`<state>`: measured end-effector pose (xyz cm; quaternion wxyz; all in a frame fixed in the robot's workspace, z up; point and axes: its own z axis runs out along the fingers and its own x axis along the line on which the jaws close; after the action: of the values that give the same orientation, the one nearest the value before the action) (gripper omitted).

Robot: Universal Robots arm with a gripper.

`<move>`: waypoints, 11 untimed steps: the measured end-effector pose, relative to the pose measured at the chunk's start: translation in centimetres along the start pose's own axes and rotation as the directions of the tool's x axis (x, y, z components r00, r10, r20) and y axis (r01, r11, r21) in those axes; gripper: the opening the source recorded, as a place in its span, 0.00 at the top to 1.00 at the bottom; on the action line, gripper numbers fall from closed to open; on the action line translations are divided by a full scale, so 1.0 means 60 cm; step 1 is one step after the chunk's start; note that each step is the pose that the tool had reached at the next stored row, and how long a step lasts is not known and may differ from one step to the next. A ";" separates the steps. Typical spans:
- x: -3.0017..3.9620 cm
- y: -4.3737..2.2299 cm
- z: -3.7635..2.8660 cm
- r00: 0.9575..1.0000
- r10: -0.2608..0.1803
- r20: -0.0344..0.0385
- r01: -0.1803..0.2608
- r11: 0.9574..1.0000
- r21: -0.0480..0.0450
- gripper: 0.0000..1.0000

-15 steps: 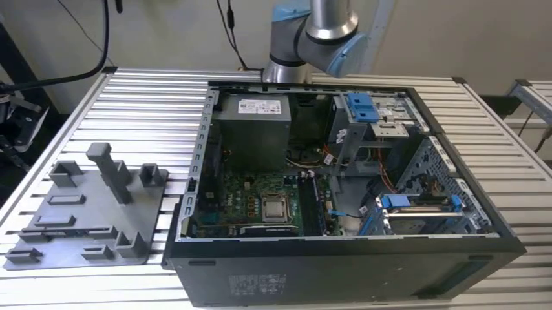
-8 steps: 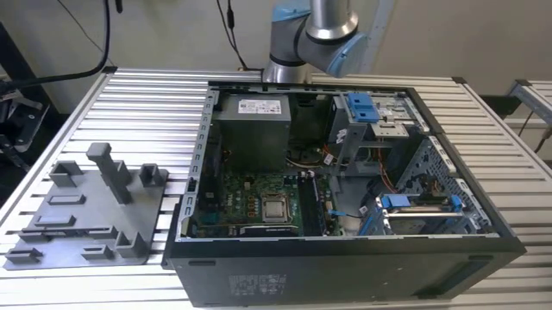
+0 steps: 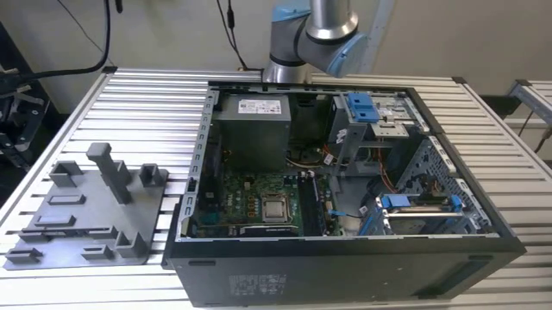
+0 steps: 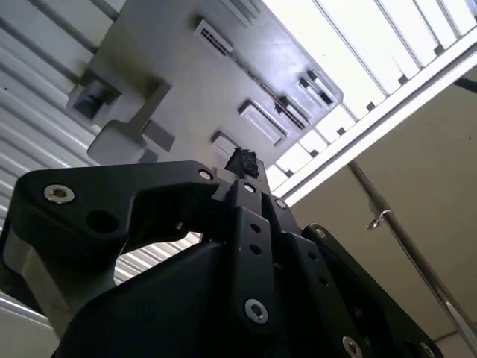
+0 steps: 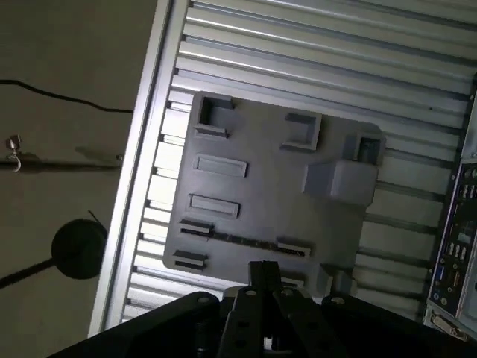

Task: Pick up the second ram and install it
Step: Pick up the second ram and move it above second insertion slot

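In the first wrist view the second ram [image 5: 246, 240] is a thin dark strip standing on edge in a slot of the grey fixture tray [image 5: 268, 186]. My gripper [image 5: 264, 272] hangs well above the tray's near edge, its black fingers drawn together with nothing between them. The second wrist view has the gripper [image 4: 242, 162] from the other side, with the tray [image 4: 186, 67] far beyond its tips. In the exterior view the tray [image 3: 77, 245] lies on the slatted table at the exterior view's left, and the arm [image 3: 315, 29] rises behind the open computer case [image 3: 345, 252].
Inside the case lie the motherboard [image 3: 258, 206] with its memory slots [image 3: 312, 206], a power supply [image 3: 252, 129] and blue-latched drive bays [image 3: 414, 203]. Upright posts [image 3: 110, 171] stand on the tray. The table edge [image 5: 141, 149] runs beside the tray.
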<state>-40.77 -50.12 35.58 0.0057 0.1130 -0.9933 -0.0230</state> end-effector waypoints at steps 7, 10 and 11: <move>0.000 0.000 0.000 0.994 -0.112 -0.005 0.112 0.994 0.001 0.89; 0.000 0.000 0.000 0.988 -0.156 -0.008 0.156 0.988 0.001 0.89; 0.000 0.000 0.000 0.986 -0.169 -0.008 0.169 0.986 0.001 0.89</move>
<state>-40.80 -50.12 35.59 0.0077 0.1970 -0.9801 -0.0221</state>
